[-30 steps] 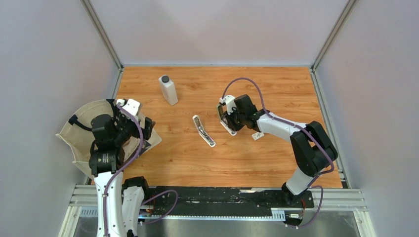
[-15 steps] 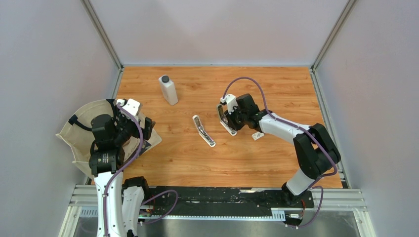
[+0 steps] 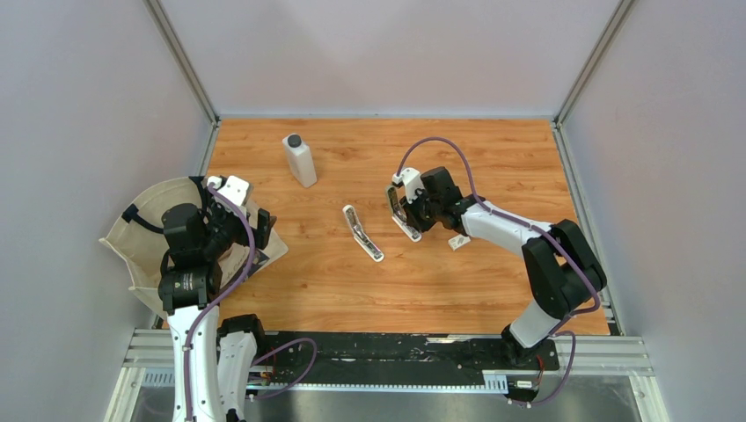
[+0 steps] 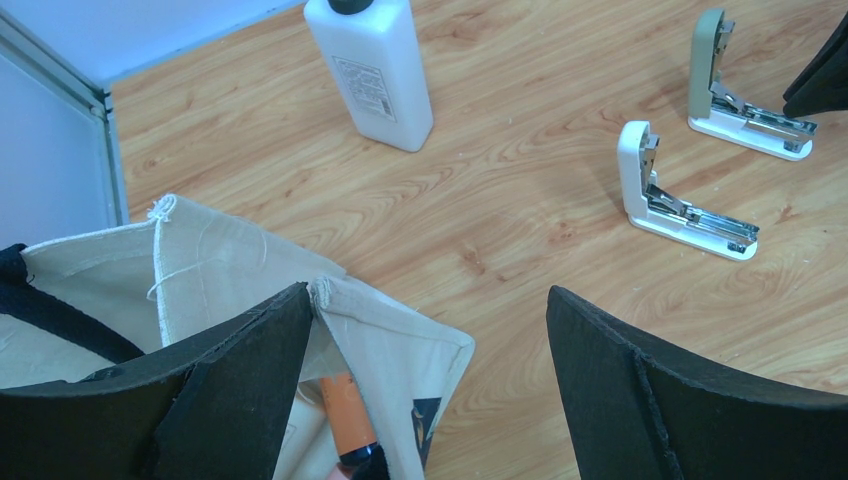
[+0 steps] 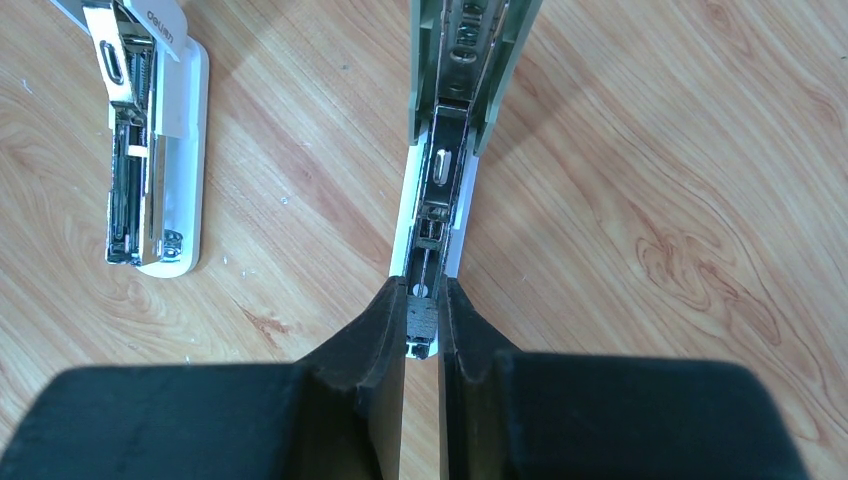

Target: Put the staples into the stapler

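Two staplers lie hinged open mid-table: a white one (image 3: pixel 362 233) (image 5: pixel 155 170) (image 4: pixel 680 200) and a green-topped one (image 3: pixel 400 214) (image 5: pixel 470 60) (image 4: pixel 745 95). My right gripper (image 3: pixel 407 220) (image 5: pixel 421 290) is shut on a short grey strip of staples (image 5: pixel 421 322). It holds the strip at the near end of the green stapler's metal channel. A tiny white box (image 3: pixel 458 241) lies just on the near side of that arm's wrist. My left gripper (image 3: pixel 251 230) (image 4: pixel 428 293) hangs open over the edge of a cloth bag, holding nothing.
A white bottle with a dark cap (image 3: pixel 299 160) (image 4: pixel 370 65) stands at the back left. The beige cloth bag (image 3: pixel 145 229) (image 4: pixel 230 260) lies at the left edge, an orange tube (image 4: pixel 345 405) inside it. Walls with metal rails enclose the table.
The right arm's wrist rose slightly early in the second, then stayed put. The left arm has not moved.
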Robot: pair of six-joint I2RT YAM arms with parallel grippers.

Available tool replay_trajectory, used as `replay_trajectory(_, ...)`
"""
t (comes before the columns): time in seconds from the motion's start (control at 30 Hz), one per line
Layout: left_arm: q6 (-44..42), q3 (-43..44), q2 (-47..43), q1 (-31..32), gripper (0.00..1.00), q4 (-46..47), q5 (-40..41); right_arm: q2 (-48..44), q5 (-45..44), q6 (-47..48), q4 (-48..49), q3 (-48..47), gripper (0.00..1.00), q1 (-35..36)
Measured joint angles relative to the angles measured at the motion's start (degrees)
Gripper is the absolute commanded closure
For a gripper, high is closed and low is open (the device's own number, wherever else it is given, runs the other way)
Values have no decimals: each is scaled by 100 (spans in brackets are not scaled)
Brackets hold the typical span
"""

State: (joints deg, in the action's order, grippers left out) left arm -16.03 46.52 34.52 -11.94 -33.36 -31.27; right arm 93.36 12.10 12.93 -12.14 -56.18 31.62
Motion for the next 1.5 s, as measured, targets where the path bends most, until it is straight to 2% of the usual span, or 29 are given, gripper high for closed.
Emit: replay_trajectory(1.5,2,0,0,-11,6,0,-15,149,0,0,-162,-57,88,2)
